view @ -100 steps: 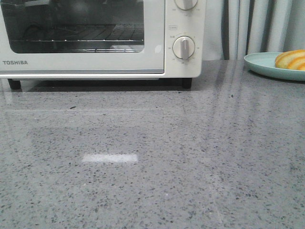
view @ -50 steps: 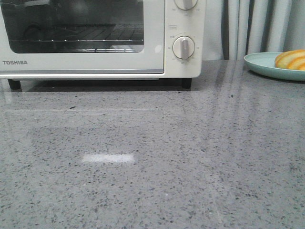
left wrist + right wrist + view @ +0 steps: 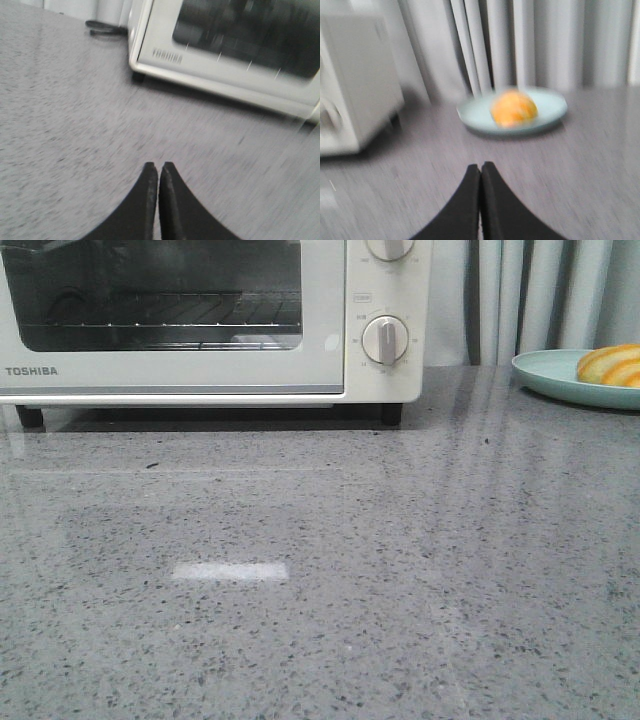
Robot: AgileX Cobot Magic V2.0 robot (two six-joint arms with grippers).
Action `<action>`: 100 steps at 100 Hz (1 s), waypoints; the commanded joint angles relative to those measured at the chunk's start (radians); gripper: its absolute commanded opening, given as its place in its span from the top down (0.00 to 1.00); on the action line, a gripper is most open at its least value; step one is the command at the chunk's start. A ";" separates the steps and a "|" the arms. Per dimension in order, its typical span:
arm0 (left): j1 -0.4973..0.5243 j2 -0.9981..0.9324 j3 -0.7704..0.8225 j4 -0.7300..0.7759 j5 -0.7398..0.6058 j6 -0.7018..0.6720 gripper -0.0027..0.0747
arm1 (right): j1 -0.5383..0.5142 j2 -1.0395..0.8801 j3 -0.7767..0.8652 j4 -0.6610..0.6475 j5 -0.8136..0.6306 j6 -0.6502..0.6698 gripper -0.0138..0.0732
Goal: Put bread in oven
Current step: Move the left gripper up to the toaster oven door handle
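Observation:
The cream-white Toshiba oven (image 3: 200, 370) stands at the back left of the grey stone table, its glass door shut, a wire rack visible inside. It also shows in the left wrist view (image 3: 225, 80) and at the edge of the right wrist view (image 3: 355, 100). The golden-orange bread (image 3: 612, 365) lies on a pale green plate (image 3: 550, 375) at the back right; it also shows in the right wrist view (image 3: 514, 107). My left gripper (image 3: 158, 166) is shut and empty over the table in front of the oven. My right gripper (image 3: 480, 166) is shut and empty, short of the plate. Neither gripper shows in the front view.
Pale curtains (image 3: 540, 295) hang behind the table. A dark cable (image 3: 102, 27) lies beside the oven's far corner. The oven has round dial knobs (image 3: 385, 340) on its right panel.
The front view's table, oven and plate stay put. Reflections in the oven's glass door shift slightly.

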State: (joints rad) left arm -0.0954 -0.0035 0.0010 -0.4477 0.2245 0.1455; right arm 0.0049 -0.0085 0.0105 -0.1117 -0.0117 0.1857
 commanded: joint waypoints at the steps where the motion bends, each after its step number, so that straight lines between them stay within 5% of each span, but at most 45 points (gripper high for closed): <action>1: 0.002 -0.031 0.023 -0.228 -0.165 -0.010 0.99 | -0.006 -0.022 0.013 0.086 -0.210 -0.006 0.91; 39: 0.002 -0.031 0.023 -0.746 -0.296 -0.010 0.99 | -0.006 -0.020 0.009 0.456 -0.229 -0.002 0.91; 55: 0.000 -0.031 0.000 -0.726 -0.272 0.002 0.99 | -0.006 -0.014 -0.074 0.443 -0.068 -0.002 0.91; 74: -0.029 0.053 -0.173 -0.438 -0.071 0.133 0.99 | -0.005 0.106 -0.267 0.225 0.200 -0.081 0.91; 100: -0.061 0.468 -0.514 -0.324 0.061 0.424 0.99 | -0.004 0.439 -0.519 0.089 0.221 -0.186 0.91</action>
State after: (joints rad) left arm -0.1460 0.3182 -0.3761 -0.7763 0.2956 0.4650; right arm 0.0049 0.3272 -0.4137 0.0101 0.2822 0.0220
